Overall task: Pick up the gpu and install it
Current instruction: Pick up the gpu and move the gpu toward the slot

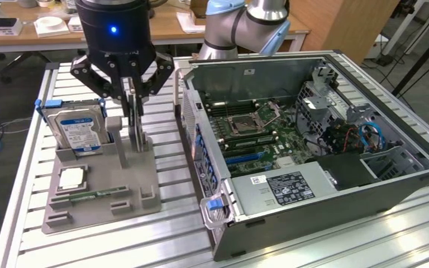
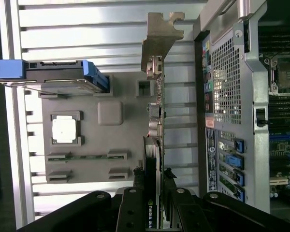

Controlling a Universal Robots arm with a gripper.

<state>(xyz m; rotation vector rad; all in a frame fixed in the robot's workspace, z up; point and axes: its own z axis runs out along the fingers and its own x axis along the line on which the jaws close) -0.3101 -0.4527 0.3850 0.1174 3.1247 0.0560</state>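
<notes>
Gripper hangs over the grey tray on the tabletop, jaws clamped on the top edge of the gpu. Gpu stands upright and edge-on at the tray's far part, silver bracket at one end. Cannot tell whether its bottom edge is clear of the tray slot. Hard drive stands just beside it, on the exterior view's left. Chip and memory stick lie in the tray's near part. Open PC case sits on the exterior view's right, motherboard exposed.
</notes>
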